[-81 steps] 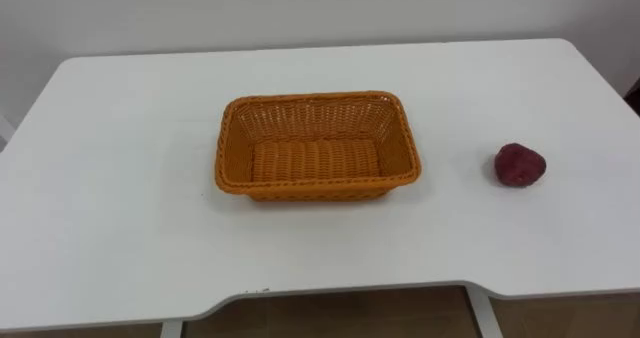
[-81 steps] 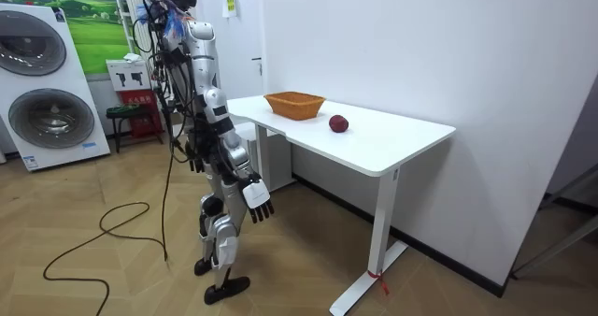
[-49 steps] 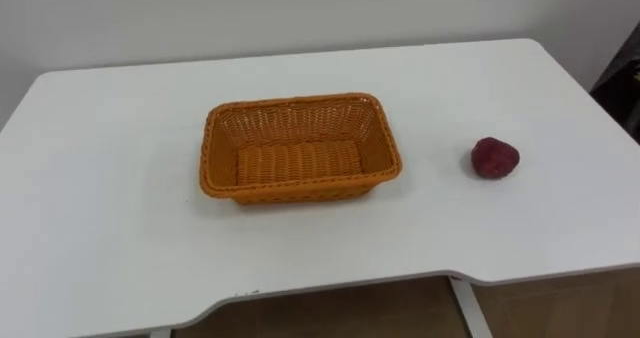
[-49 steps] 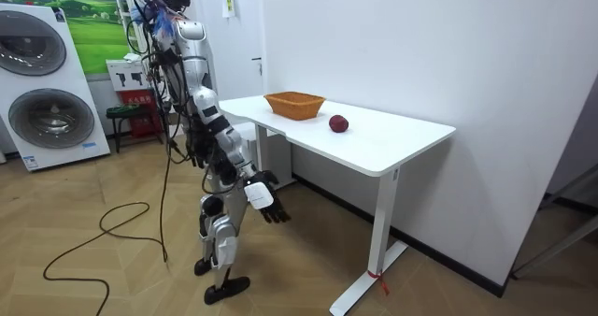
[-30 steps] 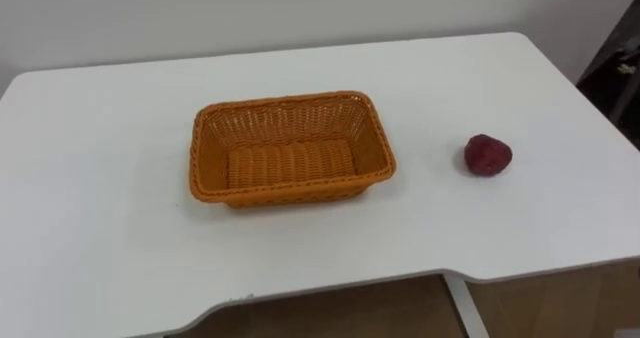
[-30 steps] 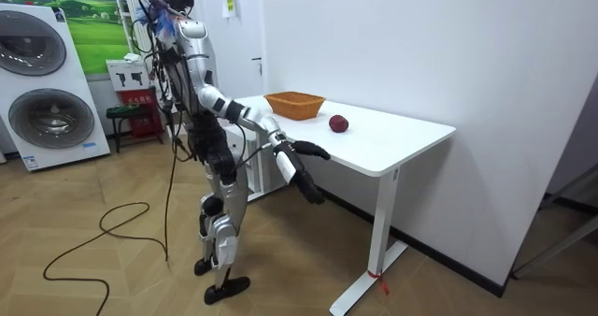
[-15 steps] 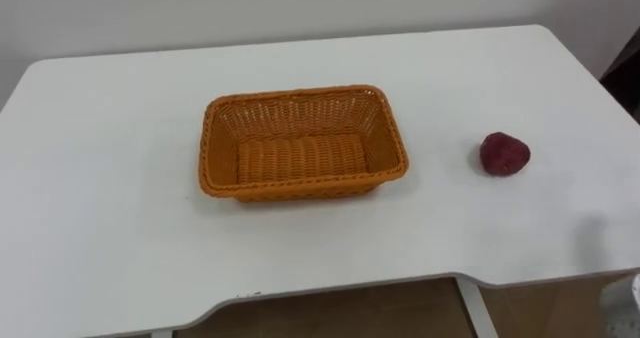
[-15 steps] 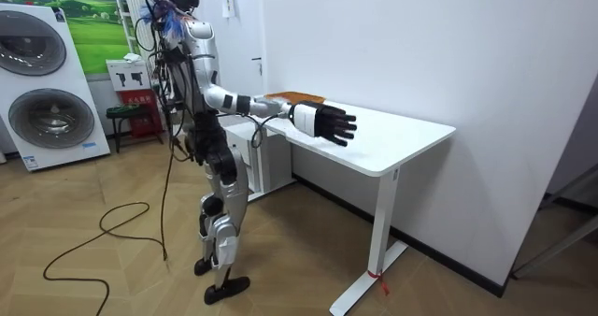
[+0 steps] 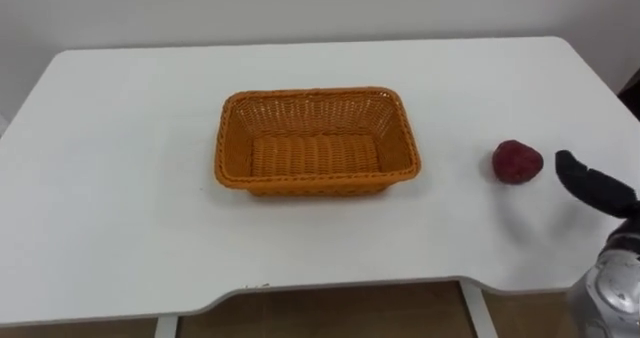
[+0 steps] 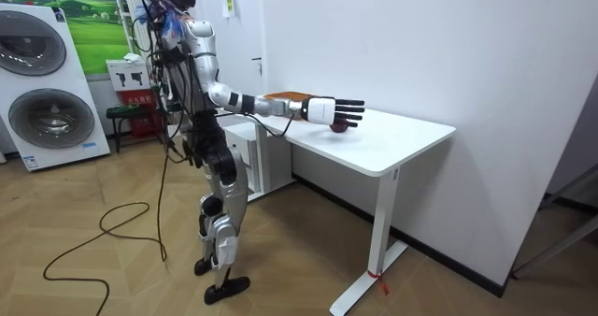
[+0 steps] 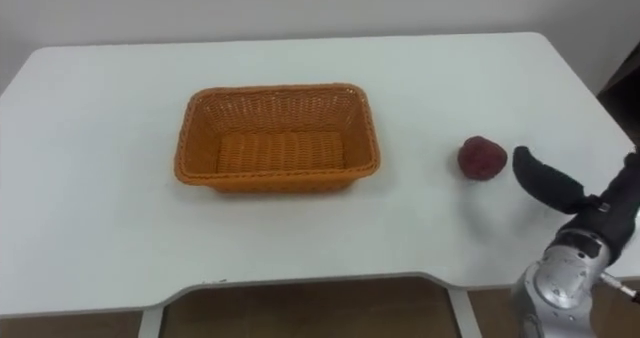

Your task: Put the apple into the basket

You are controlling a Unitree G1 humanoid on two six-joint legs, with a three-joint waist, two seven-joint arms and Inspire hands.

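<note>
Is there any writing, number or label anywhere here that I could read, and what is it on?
None can be read.
Small yellowish notice behind the robot: too small to read.
Red sign beside the white washing machine: too blurred to read.
Orange woven basket, dark red apple, white table: no print on them.

A slim silver-grey body with darker joints is seen in the room view, dark cables bunched about the head. The right hand (image 11: pixel 549 185) is black, cuffed in white, on a rounded silver wrist.
</note>
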